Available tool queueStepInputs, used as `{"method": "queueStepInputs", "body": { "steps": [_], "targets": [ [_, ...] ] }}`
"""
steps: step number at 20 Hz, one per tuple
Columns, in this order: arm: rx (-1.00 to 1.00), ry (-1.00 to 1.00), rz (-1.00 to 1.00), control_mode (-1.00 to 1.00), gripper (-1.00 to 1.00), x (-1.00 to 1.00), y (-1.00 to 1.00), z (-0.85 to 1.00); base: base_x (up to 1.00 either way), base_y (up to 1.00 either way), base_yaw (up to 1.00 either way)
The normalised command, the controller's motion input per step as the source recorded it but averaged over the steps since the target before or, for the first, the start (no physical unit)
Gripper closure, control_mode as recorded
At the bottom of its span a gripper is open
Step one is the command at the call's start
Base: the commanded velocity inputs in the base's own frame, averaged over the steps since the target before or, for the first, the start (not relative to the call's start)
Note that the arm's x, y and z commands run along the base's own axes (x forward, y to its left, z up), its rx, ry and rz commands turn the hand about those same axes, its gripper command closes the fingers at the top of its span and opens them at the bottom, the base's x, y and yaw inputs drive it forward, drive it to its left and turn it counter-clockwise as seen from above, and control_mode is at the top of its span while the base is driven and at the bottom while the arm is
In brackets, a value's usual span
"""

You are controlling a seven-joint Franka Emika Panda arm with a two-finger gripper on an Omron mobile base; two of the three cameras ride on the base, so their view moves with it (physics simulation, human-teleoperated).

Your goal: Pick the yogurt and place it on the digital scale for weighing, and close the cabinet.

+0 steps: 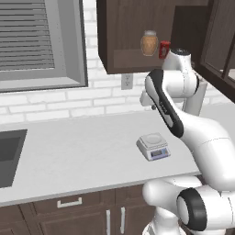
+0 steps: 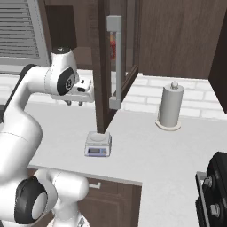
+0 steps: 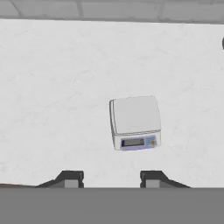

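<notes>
The yogurt [image 1: 164, 49], a small red cup, stands on the lower shelf of the open dark-brown cabinet [image 1: 121, 32], just right of an amber jar [image 1: 149, 42]. The cabinet door [image 2: 126, 48] swings out over the counter, and its vertical metal handle [image 2: 115, 62] faces me. Below, on the white counter, lies the light-grey digital scale [image 1: 153, 146] [image 3: 134, 121], its plate bare. My gripper [image 2: 73, 103] [image 3: 111, 179] hangs open well above the counter and points down. It holds nothing, and the scale is slightly ahead of its fingertips. It is below the shelf.
A paper towel roll [image 2: 170, 106] stands at the back right of the counter [image 1: 82, 156]. A sink [image 1: 9, 156] is sunk in at the far left under a window [image 1: 41, 41]. A dark appliance [image 2: 213, 190] sits at the right edge. Drawers [image 1: 69, 202] run below the counter.
</notes>
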Motion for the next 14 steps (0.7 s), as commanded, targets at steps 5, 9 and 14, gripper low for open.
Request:
{"method": "queueStepInputs", "body": {
  "steps": [5,9,14],
  "targets": [
    [0.00,-0.12,0.00,-1.00,-1.00,-0.57,0.00,0.03,0.00,0.00,0.00],
    [0.00,-0.40,0.00,-1.00,-1.00,-0.74,0.00,0.33,0.00,0.00,0.00],
    [0.00,-0.42,0.00,-1.00,-1.00,-0.29,0.00,0.47,0.00,0.00,0.00]
  ]
}}
